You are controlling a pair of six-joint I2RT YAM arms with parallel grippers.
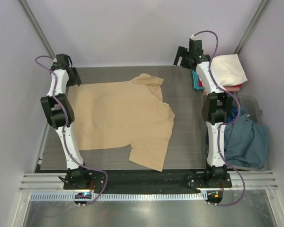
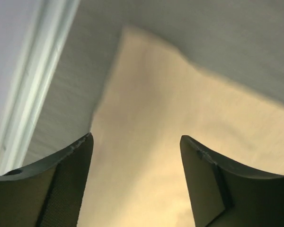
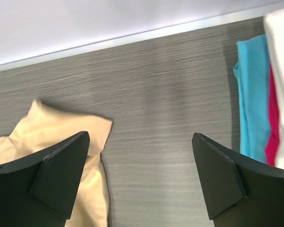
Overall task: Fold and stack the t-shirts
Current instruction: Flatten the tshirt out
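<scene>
From above, the tan t-shirt (image 1: pixel 123 118) lies spread flat on the tabletop (image 1: pixel 180 151), hem toward the left and sleeves toward the right. No fold is made yet, so this looks like the approach to the first one. The left fingers (image 1: pixel 75 76) hang over the shirt's far hem corner. The right fingers (image 1: pixel 182 56) sit beyond the far sleeve (image 1: pixel 149 80), apart from it. The finished stack (image 1: pixel 229 68) rests at the far right, with blue shirts (image 1: pixel 248 137) heaped in a bin (image 1: pixel 256 101) just off the right edge. Bare tabletop shows mostly along the far and right edges of the shirt.

In the left wrist view, the left fingers (image 2: pixel 61 189) are spread apart and hold nothing. The tan cloth (image 2: pixel 180 142) lies below them, its edge running up to the corner. A wall rail (image 2: pixel 33 85) stands close on the left, so there is little room sideways.

In the right wrist view, the right fingers (image 3: pixel 57 184) are parted and empty. The sleeve (image 3: pixel 61 130) lies at the left finger, and the teal shirt (image 3: pixel 253 94) and red shirt (image 3: pixel 273 118) of the stack lie to the right. The next move probably calls for shifting left onto the sleeve, clear of the stack, and then both arms pinching the far edge.
</scene>
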